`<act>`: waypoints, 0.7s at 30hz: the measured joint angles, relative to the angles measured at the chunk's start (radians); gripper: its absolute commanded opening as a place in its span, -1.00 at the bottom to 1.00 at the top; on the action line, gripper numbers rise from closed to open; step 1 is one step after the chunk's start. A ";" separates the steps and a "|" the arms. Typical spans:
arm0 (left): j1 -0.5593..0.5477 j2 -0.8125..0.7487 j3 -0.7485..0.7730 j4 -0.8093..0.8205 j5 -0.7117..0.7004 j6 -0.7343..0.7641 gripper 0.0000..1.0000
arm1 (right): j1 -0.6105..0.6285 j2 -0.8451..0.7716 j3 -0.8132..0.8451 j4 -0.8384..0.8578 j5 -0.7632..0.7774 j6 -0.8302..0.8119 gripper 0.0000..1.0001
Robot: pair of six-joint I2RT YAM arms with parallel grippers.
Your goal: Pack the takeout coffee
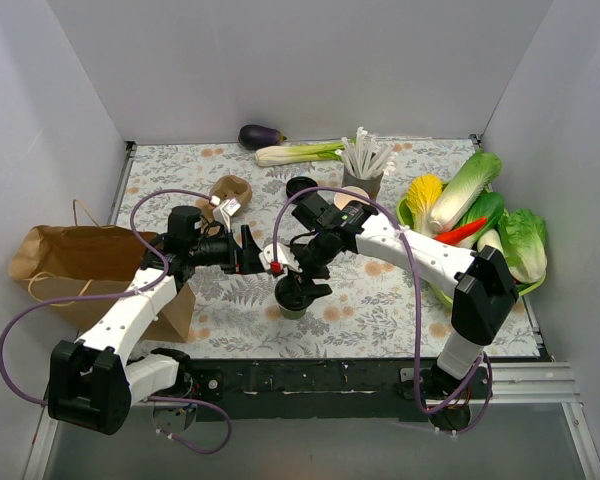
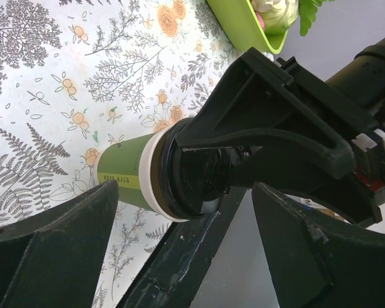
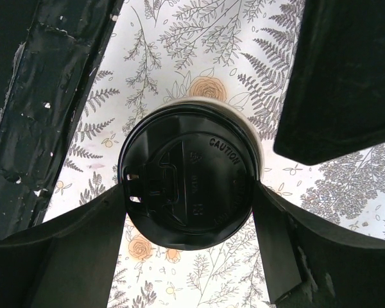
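Only right wrist view shows takeout coffee (image 3: 191, 176) lid lettering.

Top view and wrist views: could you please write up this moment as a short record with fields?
coffee: upright on the table, near its front edge, lid on
right claw: over the coffee, fingers flanking the lid; it grips the cup
left claw: open, empty, beside the coffee
bag: brown paper, at the table's left edge, apart from the coffee
packed: not yet
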 measured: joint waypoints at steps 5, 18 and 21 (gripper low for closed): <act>-0.005 0.000 0.018 -0.016 -0.018 0.039 0.68 | 0.000 0.000 -0.023 0.006 0.000 0.005 0.50; -0.018 0.022 0.111 -0.180 -0.109 0.151 0.64 | 0.000 0.000 -0.027 0.031 0.001 0.033 0.50; -0.018 0.028 0.111 -0.188 -0.120 0.151 0.64 | 0.000 0.000 -0.027 0.032 0.002 0.041 0.50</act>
